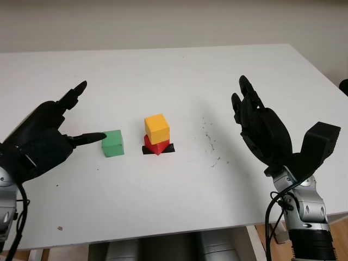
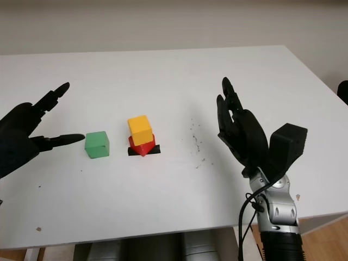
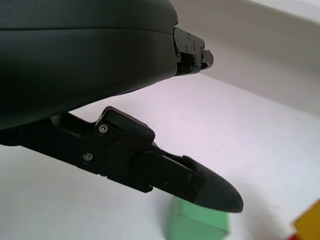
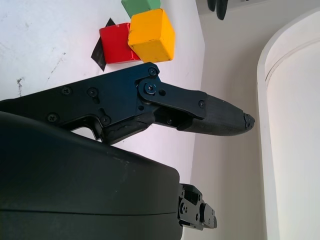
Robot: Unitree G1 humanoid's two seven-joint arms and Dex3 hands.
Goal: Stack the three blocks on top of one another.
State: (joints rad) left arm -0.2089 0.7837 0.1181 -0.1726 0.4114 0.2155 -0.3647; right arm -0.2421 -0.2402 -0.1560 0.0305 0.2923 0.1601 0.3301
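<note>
Two of the three blocks are already stacked, so the job looks about two thirds done: the yellow block (image 1: pixel 157 128) sits on top of the red block (image 1: pixel 155 145), a little askew, and the red block rests on a small black patch (image 1: pixel 169 148) near the middle of the white bench (image 1: pixel 179 76); the green block (image 1: pixel 113 143) is not yet on the pile; it stands alone on the bench just beside the pair, on the side toward the bench's left edge, with a narrow strip of bare surface between it and the red block. What is left, by my reading, is to lift the green block and set it on the yellow one. The left hand (image 1: pixel 41 138) hangs over the bench near its left edge, holding nothing; its fingers (image 1: pixel 87 138) are apart, one pointing toward the far edge and another reaching straight at the green block, its tip very close to the block's near-left face; whether it touches I cannot tell. In the left wrist view the same finger hangs just above the green block, so the block lies in front of the fingers, not between them. The right hand (image 1: pixel 262 129) is raised over the bench toward its right edge, well apart from the stack; it holds nothing, and its fingers are extended and uncurled.
</note>
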